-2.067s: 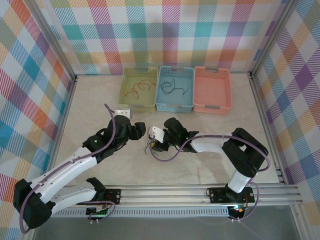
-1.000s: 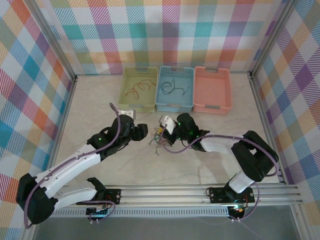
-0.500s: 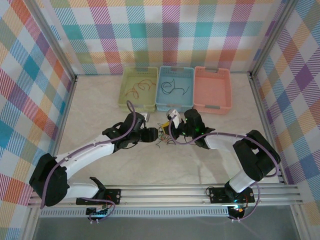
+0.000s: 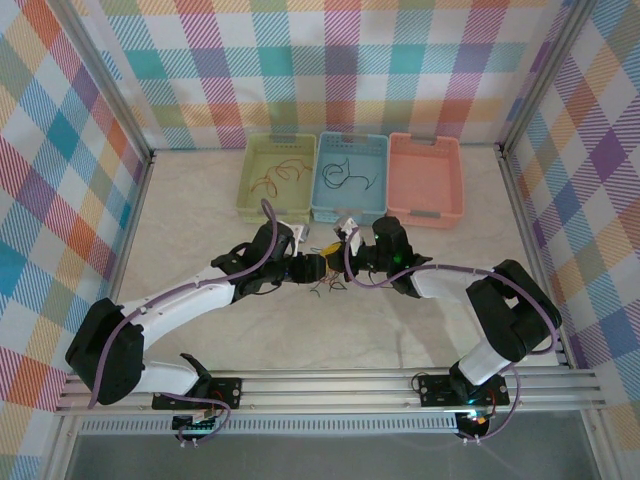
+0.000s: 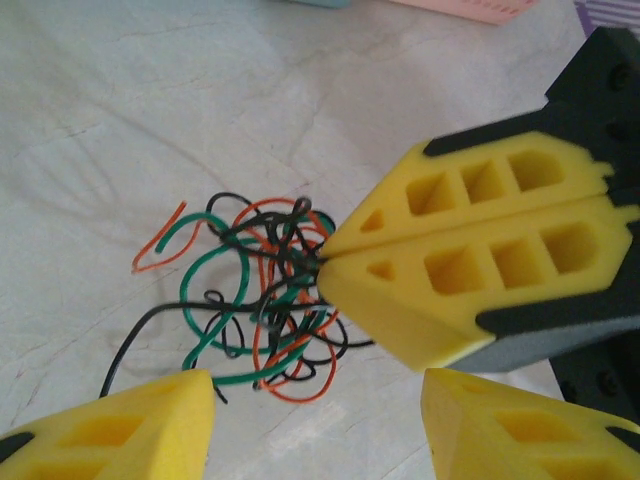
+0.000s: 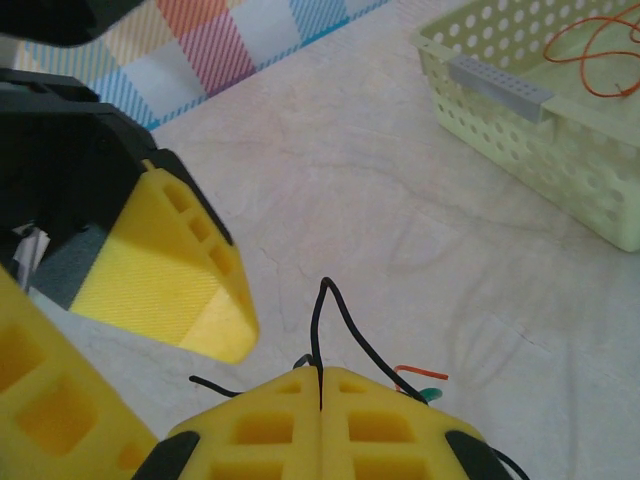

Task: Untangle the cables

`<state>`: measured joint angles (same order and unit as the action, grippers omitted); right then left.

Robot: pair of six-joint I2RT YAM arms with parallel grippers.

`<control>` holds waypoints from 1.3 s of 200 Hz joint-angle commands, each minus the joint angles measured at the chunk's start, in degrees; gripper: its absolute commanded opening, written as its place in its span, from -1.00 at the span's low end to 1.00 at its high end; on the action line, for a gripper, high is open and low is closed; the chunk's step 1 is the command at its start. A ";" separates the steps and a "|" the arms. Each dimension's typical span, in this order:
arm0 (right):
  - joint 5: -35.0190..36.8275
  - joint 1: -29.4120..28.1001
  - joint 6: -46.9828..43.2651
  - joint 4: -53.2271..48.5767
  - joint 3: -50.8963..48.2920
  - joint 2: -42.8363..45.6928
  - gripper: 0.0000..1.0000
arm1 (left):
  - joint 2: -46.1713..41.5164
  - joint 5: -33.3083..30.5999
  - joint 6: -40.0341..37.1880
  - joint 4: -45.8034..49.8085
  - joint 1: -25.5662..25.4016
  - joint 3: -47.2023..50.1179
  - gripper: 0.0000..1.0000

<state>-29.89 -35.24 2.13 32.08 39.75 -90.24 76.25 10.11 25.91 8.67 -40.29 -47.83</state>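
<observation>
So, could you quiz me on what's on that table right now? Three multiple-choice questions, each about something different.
1. How many baskets stand along the back? A two; B three; C five.
2. Where is the cable tangle? A in a basket; B lifted in the air; C on the table in front of the baskets.
3. What is the right gripper doing? A pinched shut on strands of the tangle; B standing wide open; C gripping a basket rim.

Answers:
1 B: green, blue and pink baskets sit side by side.
2 B: the left wrist view shows it hanging from the right gripper, with the left gripper open beside it.
3 A: it is closed with a black wire pinched in it.
</observation>
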 commanded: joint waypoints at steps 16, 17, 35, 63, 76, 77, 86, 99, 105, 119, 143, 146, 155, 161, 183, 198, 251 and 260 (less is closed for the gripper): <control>-5.68 0.48 1.28 3.61 -1.20 1.73 -1.00 | 0.09 1.74 -0.86 -2.67 0.65 0.18 0.09; -5.74 0.46 1.29 3.61 -1.27 1.73 -1.00 | 0.06 1.79 -0.86 -2.77 0.65 0.15 0.09; -6.53 0.62 1.74 5.69 -1.26 1.74 -1.00 | 0.17 1.87 -1.19 -3.13 0.70 0.31 0.05; -8.43 0.68 2.33 7.27 -1.57 1.64 -1.00 | 0.70 2.15 -1.32 -3.17 0.70 0.15 0.04; -9.42 0.79 2.80 8.20 -1.79 1.69 -1.00 | 0.63 2.53 -1.27 -3.44 0.66 0.18 0.03; -9.54 0.79 2.80 8.28 -1.83 1.66 -1.00 | 0.60 2.50 -1.29 -3.46 0.66 0.19 0.03; -10.64 0.88 3.08 9.12 -2.03 1.73 -1.00 | 0.34 2.72 -1.33 -3.85 0.65 0.44 -0.01; -11.92 0.88 3.56 10.29 -2.29 1.73 -1.00 | -0.10 3.11 -1.37 -4.47 0.67 0.72 -0.07; -12.52 0.96 3.64 10.69 -2.39 1.71 -1.00 | -0.21 3.44 -1.31 -4.68 0.70 0.84 -0.11; -13.60 0.97 3.90 11.69 -2.62 1.73 -1.00 | -0.53 4.21 -1.29 -5.30 0.70 1.08 -0.19; -14.75 0.98 4.15 13.25 -3.14 1.93 -1.00 | -0.62 4.23 -1.25 -5.22 0.70 1.14 -0.38; -14.84 0.97 4.24 13.34 -3.18 1.99 -1.00 | -0.61 4.11 -1.16 -5.12 0.66 1.13 -0.40; -14.69 1.05 4.20 13.36 -3.26 2.04 -1.00 | -0.82 3.95 -1.21 -5.09 0.68 1.10 -0.44; -14.44 1.05 4.12 13.24 -3.31 2.15 -1.00 | -0.93 3.87 -1.13 -5.01 0.67 1.09 -0.46; -13.25 1.35 4.07 13.36 -3.67 2.61 -1.00 | -2.59 1.29 -0.18 -3.23 0.65 1.08 -0.45; -13.02 1.46 4.11 13.58 -3.94 2.79 -1.00 | -4.34 -2.15 0.78 -1.05 0.65 1.17 -0.33; -13.42 2.62 6.13 16.76 -5.01 2.88 -1.00 | -8.56 -4.06 2.46 -0.64 0.66 2.79 -0.19; -13.76 2.64 6.22 16.89 -4.88 2.79 -1.00 | -8.28 -3.29 2.16 -1.37 0.71 2.91 -0.19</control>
<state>-40.84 -33.12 6.90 45.01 35.48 -88.55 68.51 7.55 27.70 7.40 -40.03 -45.98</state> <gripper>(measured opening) 0.063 0.404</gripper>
